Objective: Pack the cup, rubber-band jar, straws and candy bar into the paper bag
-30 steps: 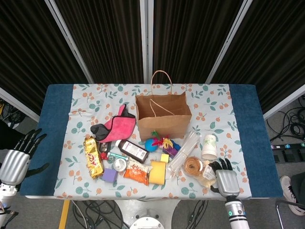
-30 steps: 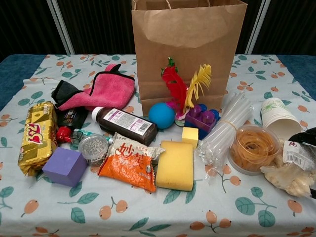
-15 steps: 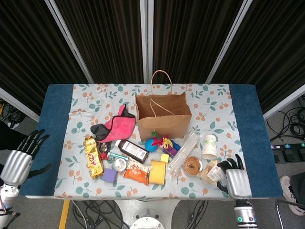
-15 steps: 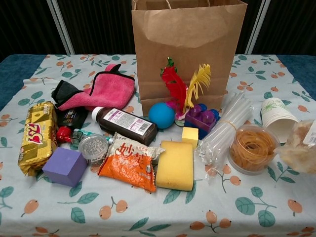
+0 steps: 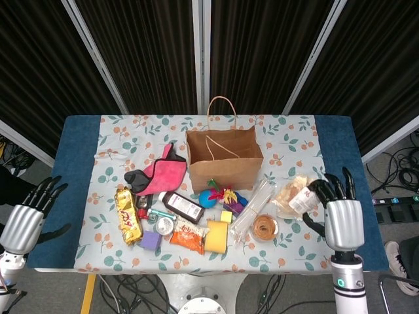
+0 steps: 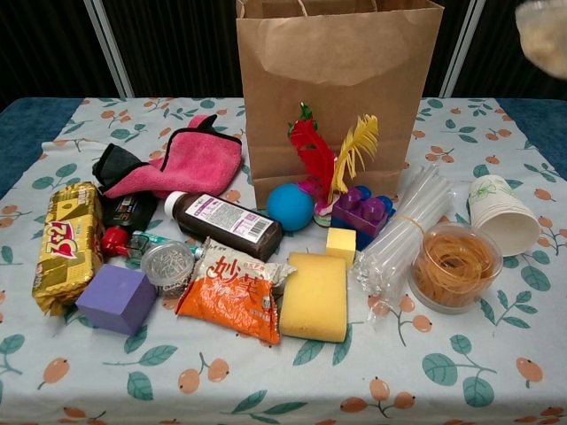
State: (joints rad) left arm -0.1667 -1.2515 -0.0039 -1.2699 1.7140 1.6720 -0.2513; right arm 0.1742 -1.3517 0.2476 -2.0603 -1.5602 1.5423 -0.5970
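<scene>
My right hand [image 5: 342,219] holds a crinkly clear packet of pale snack pieces [image 5: 294,195], lifted above the table's right side, fingers wrapped on it. In the chest view only a corner of that packet [image 6: 542,34] shows at the top right edge.

Paper bag [image 5: 223,157] stands upright and open at table centre, far side, handles up. Paper cup [image 6: 500,212] lies on its side to the right of the bag; in the head view the held packet covers it. Rubber-band jar [image 6: 454,266] sits upright just near-left of the cup, open top, bands visible. Straws [image 6: 405,233], a clear bundle, lie diagonally between the jar and the yellow sponge [image 6: 314,296]. Gold candy bar [image 6: 65,243] lies at the left of the clutter, untouched.

Other stuff: pink cloth [image 6: 188,160] with a dark cloth under it far left, brown bottle [image 6: 223,224] on its side, blue ball [image 6: 290,207], red and yellow feather toy [image 6: 330,152] against the bag front, purple block [image 6: 116,297], orange snack pack [image 6: 237,288].

My left hand [image 5: 25,221] hangs off the left table edge over the blue cloth, fingers apart, holding nothing.
</scene>
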